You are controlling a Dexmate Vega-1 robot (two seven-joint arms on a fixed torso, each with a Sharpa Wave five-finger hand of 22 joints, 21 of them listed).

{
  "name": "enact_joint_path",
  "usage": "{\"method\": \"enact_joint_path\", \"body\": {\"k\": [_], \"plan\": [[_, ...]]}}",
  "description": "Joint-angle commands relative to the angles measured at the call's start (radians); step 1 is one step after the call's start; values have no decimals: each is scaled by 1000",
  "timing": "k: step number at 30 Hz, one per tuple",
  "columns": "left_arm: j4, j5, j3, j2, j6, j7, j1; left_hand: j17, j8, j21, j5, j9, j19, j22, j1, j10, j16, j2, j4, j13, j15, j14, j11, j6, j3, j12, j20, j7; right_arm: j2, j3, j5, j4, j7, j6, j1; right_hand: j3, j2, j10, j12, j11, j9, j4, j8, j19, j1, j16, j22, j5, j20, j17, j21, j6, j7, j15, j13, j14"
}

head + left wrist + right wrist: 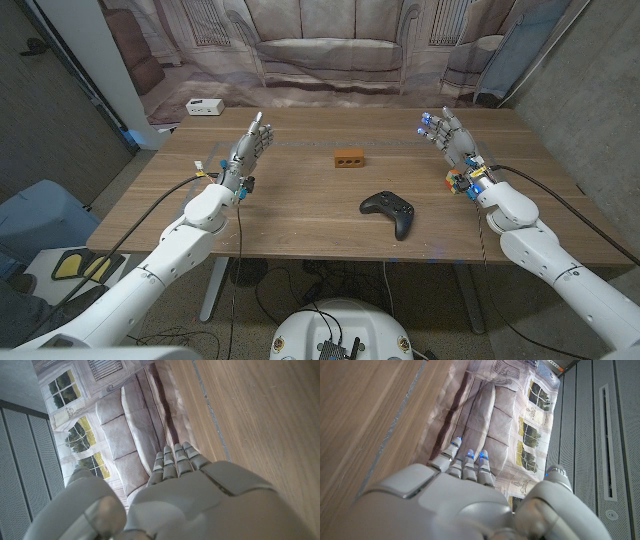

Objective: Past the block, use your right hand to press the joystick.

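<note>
Both hands are hovering over the wooden table (300, 215), fingers spread and holding nothing: left hand (250, 148) on one side, right hand (447, 137) on the other. The black game controller (389, 211) with its joystick is lying near the front edge, the orange block (349, 157) sitting just beyond it. A sofa-print backdrop (330, 45) is hanging behind; a white power strip (204, 106) is resting at the far left corner.

Even soft indoor light, faint shadows; head view sharp, wrist views' foreground blurred
</note>
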State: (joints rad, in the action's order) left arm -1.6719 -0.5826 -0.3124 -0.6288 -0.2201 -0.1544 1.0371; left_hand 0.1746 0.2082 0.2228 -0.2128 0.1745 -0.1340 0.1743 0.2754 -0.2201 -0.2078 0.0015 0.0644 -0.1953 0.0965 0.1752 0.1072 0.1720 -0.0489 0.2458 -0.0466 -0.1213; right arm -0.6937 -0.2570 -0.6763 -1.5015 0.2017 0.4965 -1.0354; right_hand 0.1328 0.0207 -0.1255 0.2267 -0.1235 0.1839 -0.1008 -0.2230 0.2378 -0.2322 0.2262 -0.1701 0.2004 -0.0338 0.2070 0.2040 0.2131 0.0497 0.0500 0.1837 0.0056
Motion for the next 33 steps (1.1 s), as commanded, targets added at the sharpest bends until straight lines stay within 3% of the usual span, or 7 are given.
{"method": "enact_joint_path", "body": {"k": [1, 6, 16, 33], "plan": [[-87, -5, 32, -13, 2, -46, 66, 5, 4, 7, 3, 4, -8, 2, 16, -12, -9, 3, -3, -1, 2, 16, 2, 15, -3, 6, -1, -6, -39, 39, 38, -77, -41, 40, -87, 2, -5, -9, 2, 0, 4, -3, -5, 7, -5, 4, -1, 3, 0, 3, -4, 14, -1, 0, 6, 5], [-123, -3, 56, -40, 21, -60, 93, 5, 2, 5, 3, 4, -10, 2, 19, -12, -8, 6, -4, -1, 2, 19, -1, 16, -5, 5, -1, -5, -56, 56, 106, -125, -96, 61, -141, 1, -6, -18, 3, 4, 4, -4, -6, 14, -6, 6, -1, 3, 0, 3, -2, 24, -3, -2, 6, 14], [-103, 4, 57, -81, 26, 6, 72, 5, -4, 0, 4, 4, -6, 3, 23, -7, -2, 11, -6, -1, 4, 15, 2, 8, -7, 0, -3, -2, -75, 81, 171, -206, -169, 45, -214, 1, -6, -30, 4, 10, 4, -7, -3, 27, -8, 8, -1, 4, -1, 3, 1, 28, -4, -4, 6, 27], [-76, -18, 48, -72, 20, 48, 44, 5, -7, -14, 6, 4, 19, 3, 26, -6, 5, 15, -10, -1, 7, 11, 1, 13, -8, -5, -5, -1, -66, 128, 259, -312, -266, 36, -323, 2, -8, -40, 3, 12, 4, -10, 0, 33, -12, 6, -1, 6, 0, 2, -1, 36, -10, -3, 6, 33]]}}
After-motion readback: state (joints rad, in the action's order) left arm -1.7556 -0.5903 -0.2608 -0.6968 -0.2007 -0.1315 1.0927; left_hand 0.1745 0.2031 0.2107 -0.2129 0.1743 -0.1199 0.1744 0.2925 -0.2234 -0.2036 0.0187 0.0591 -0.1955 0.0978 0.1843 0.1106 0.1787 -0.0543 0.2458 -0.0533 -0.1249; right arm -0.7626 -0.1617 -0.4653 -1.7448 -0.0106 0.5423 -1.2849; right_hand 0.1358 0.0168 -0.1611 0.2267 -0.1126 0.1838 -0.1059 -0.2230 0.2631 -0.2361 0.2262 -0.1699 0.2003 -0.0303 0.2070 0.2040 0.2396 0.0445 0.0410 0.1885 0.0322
